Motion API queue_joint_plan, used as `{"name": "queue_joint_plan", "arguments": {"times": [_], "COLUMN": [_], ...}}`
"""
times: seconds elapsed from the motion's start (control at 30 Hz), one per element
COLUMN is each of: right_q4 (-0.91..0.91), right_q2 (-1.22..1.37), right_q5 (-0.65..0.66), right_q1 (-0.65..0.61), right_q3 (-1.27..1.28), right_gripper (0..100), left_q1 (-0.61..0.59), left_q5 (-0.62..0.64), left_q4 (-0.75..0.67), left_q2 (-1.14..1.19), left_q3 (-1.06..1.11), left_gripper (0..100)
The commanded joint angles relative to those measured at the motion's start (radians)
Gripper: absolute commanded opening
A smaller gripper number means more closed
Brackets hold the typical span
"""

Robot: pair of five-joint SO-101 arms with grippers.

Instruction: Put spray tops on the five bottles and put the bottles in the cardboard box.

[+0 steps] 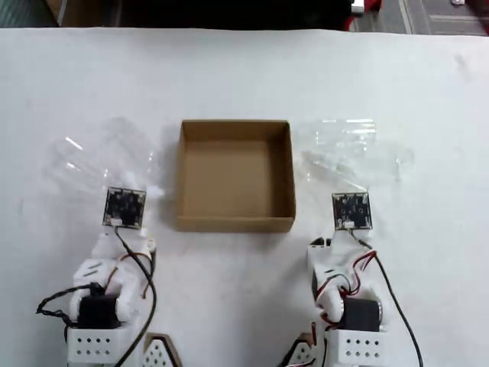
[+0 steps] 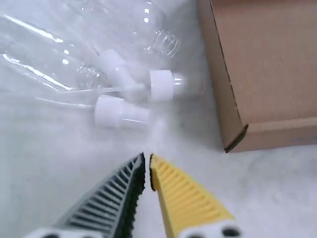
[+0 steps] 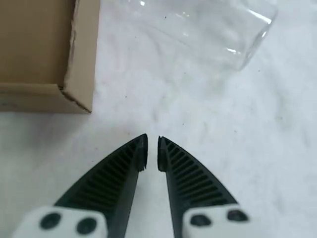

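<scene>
An open cardboard box (image 1: 235,174) stands empty in the middle of the table. Clear plastic bottles lie on their sides left of it (image 1: 99,157) and right of it (image 1: 351,149). In the left wrist view, three white spray tops (image 2: 119,112) (image 2: 161,85) (image 2: 115,64) lie among the bottles (image 2: 44,59) beside the box's corner (image 2: 233,139). My left gripper (image 2: 147,159) is shut and holds nothing, a short way from the nearest top. My right gripper (image 3: 151,148) is shut too, over bare table, with a clear bottle (image 3: 208,29) ahead of it and the box corner (image 3: 79,94) to one side.
Both arms sit at the near edge, the left arm (image 1: 114,290) and the right arm (image 1: 344,298), each behind its pile of bottles. A white cloth (image 1: 244,76) covers the table, and there is open room beyond the box.
</scene>
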Motion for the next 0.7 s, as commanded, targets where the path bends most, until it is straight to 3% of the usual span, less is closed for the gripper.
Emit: {"name": "queue_joint_plan", "arguments": {"times": [0.0, 0.13, 0.37, 0.67], "right_q4": [-0.005, 0.094, 0.107, 0.107], "right_q2": [-0.001, -0.007, -0.007, -0.007], "right_q5": [-0.003, -0.008, -0.008, -0.008], "right_q1": [0.004, 0.001, 0.002, 0.002], "right_q3": [0.009, 0.009, 0.009, 0.009], "right_gripper": [2.2, 2.2, 2.1, 2.1], "left_q1": [0.008, 0.005, 0.007, 0.005], "left_q5": [-0.008, -0.002, -0.002, -0.008], "left_q4": [-0.052, -0.149, -0.152, -0.020], "left_q2": [-0.016, -0.016, -0.015, -0.016], "left_q3": [-0.003, -0.003, -0.003, -0.003], "left_gripper": [2, 2, 2, 2]}}
